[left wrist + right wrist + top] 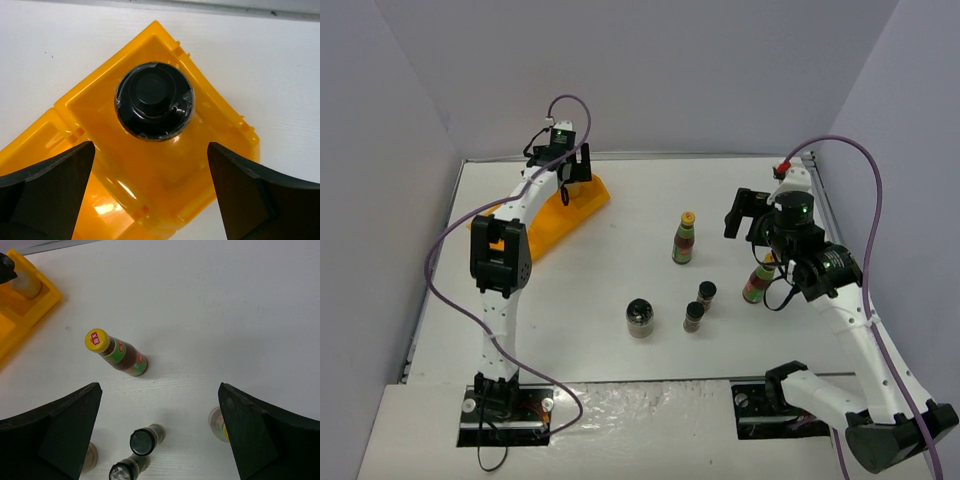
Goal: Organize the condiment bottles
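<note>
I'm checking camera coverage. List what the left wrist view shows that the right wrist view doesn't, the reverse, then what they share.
Left wrist only: no separate object. Right wrist only: a yellow-capped sauce bottle, one small black-capped spice jar and a second spice jar beside it, all upright on the white table. Both: a wide black-lidded jar standing in an end compartment of the orange tray, the tray itself, only a corner of it in the right wrist view, and the white table.

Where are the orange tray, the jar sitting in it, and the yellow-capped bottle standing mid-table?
orange tray (pixel 585 200), top external view, bare right end.
black-lidded jar (pixel 154 97), left wrist view, centre of its lid.
yellow-capped sauce bottle (pixel 683 243), top external view, its label.
</note>
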Controlling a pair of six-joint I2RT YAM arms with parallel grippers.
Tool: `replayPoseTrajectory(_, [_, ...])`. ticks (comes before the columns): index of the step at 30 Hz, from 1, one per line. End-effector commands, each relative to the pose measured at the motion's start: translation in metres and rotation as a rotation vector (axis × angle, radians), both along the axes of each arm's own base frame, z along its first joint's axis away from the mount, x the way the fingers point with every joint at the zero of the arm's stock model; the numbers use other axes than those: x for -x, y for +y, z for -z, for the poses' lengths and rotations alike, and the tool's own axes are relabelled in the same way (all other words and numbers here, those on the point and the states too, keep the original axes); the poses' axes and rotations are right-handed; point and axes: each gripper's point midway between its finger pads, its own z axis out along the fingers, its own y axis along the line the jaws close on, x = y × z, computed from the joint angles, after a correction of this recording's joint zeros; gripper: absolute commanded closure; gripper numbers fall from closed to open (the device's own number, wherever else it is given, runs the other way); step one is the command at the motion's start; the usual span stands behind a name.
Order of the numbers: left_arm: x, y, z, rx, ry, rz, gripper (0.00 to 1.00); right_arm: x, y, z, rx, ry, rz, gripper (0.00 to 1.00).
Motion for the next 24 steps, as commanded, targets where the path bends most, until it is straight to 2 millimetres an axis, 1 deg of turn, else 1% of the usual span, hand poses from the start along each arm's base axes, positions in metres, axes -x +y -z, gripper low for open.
replayPoseTrajectory(1, [0.019,-0.021,-0.128,0.059,-0.214,0.068,0.07,0.001,-0.004,-0.018,-0.01,-0.075,0.019,0.0])
replayPoseTrajectory(2, [0.029,-0.029,-0.123,0.047,-0.187,0.085,0.07,0.001,-0.006,-0.018,-0.004,-0.073,0.027,0.0])
replayPoseTrajectory(4, [0.054,-0.042,-0.127,0.019,-0.171,0.108,0.07,0.003,-0.007,-0.021,-0.008,-0.079,0.032,0.0])
replayPoseTrajectory(5, [0.071,-0.05,-0.13,0.01,-0.165,0.125,0.06,0.003,-0.007,-0.023,-0.013,-0.083,0.034,0.0])
replayPoseTrajectory(6, [0.083,-0.051,-0.14,0.014,-0.173,0.122,0.05,0.004,-0.006,-0.024,-0.015,-0.085,0.033,0.0])
replayPoseTrajectory(7, [0.099,-0.057,-0.143,0.021,-0.164,0.138,0.05,0.005,-0.007,-0.024,-0.018,-0.084,0.036,0.0])
replayPoseTrajectory(9, [0.127,-0.072,-0.141,0.044,-0.144,0.173,0.04,0.006,-0.007,-0.024,-0.023,-0.083,0.037,0.0])
replayPoseTrajectory(12, [0.19,-0.106,-0.133,0.095,-0.099,0.271,0.03,0.012,-0.007,-0.023,-0.035,-0.077,0.032,0.0])
replayPoseTrajectory(14, [0.231,-0.124,-0.127,0.102,-0.074,0.338,0.03,0.016,-0.007,-0.021,-0.043,-0.075,0.029,0.0])
replayPoseTrajectory(16, [0.265,-0.139,-0.121,0.136,-0.057,0.385,0.03,0.02,-0.007,-0.02,-0.049,-0.076,0.03,0.0])
replayPoseTrajectory(17, [0.284,-0.145,-0.118,0.148,-0.05,0.41,0.03,0.021,-0.007,-0.018,-0.053,-0.074,0.027,0.0])
replayPoseTrajectory(19, [0.308,-0.153,-0.116,0.161,-0.05,0.446,0.03,0.023,-0.008,-0.014,-0.053,-0.068,0.03,0.0])
replayPoseTrajectory(21, [0.341,-0.161,-0.116,0.182,-0.049,0.5,0.03,0.026,-0.008,-0.01,-0.058,-0.059,0.028,0.0])
replayPoseTrajectory(22, [0.353,-0.164,-0.118,0.194,-0.053,0.523,0.03,0.027,-0.008,-0.008,-0.059,-0.056,0.028,0.0])
replayPoseTrajectory(24, [0.37,-0.166,-0.124,0.213,-0.062,0.553,0.03,0.029,-0.01,-0.007,-0.057,-0.056,0.032,0.0])
